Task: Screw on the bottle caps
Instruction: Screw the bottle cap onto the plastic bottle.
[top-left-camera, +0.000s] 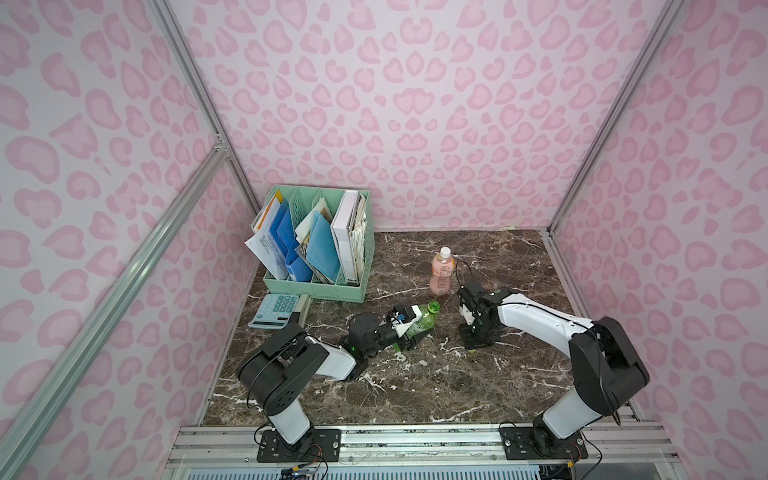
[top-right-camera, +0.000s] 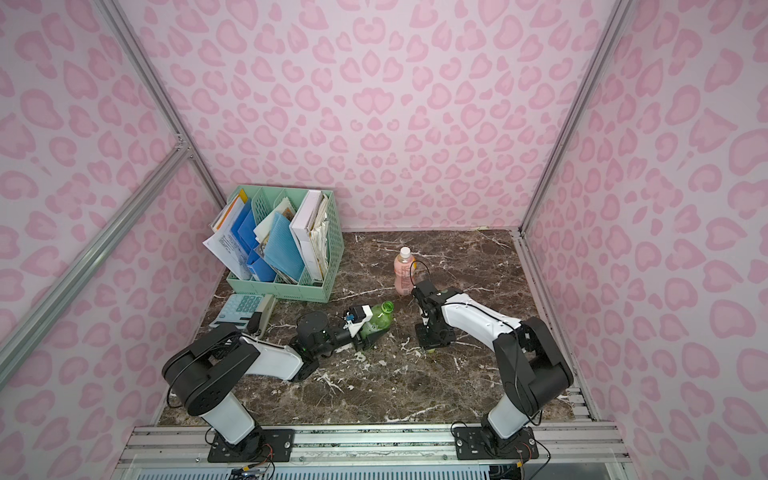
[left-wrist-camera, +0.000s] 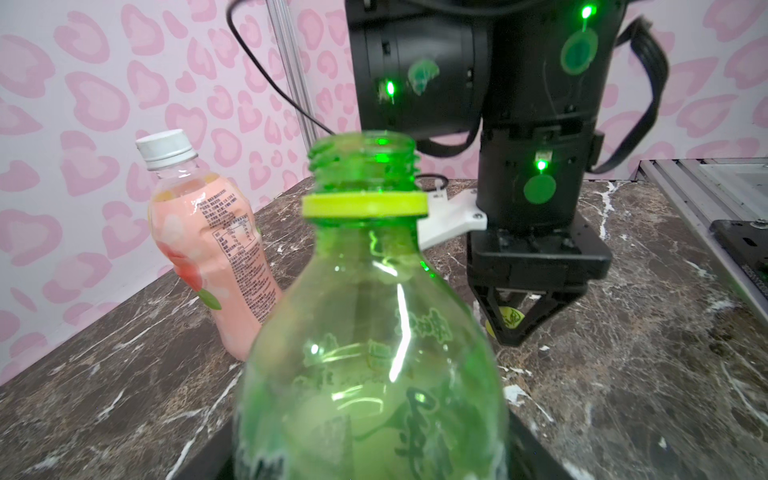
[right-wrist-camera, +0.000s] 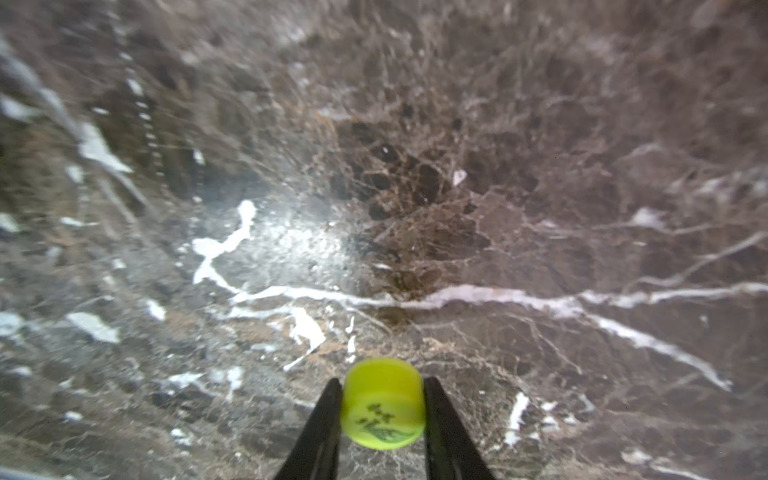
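Observation:
My left gripper is shut on the body of the green bottle, which leans toward the right with its threaded neck open and bare. To its right, my right gripper points straight down at the marble table. In the right wrist view its two fingers press both sides of the yellow-green cap, dark mark facing the camera. The pink bottle stands upright behind the right gripper with the white cap on its neck; the left wrist view shows this bottle too.
A mint-green file organizer full of folders and papers stands at the back left. In front of it lies a calculator. Pink patterned walls close in three sides, and a metal rail carrying both arm bases runs along the front.

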